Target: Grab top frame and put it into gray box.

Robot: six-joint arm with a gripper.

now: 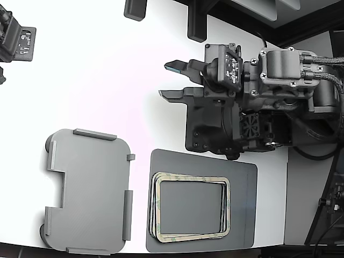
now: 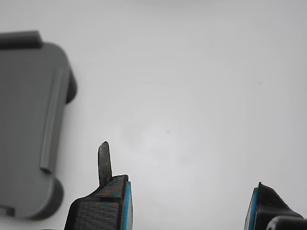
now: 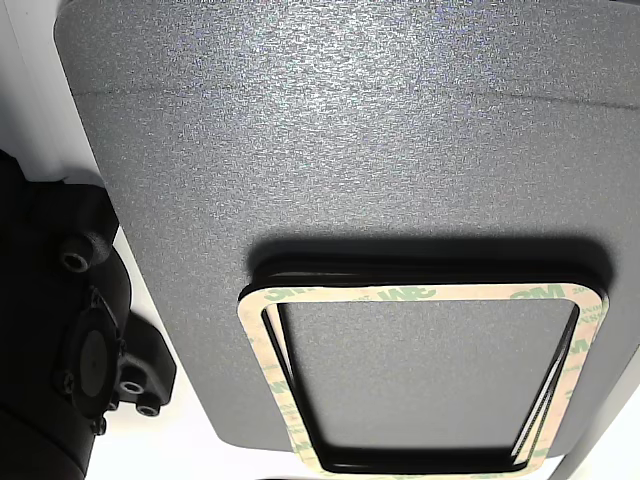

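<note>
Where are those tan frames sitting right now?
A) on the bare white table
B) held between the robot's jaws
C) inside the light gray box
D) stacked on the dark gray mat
D: the stack of frames lies on the dark mat, while the gray box beside it holds nothing and the gripper hangs open over the white table, its jaws apart and holding nothing.
</note>
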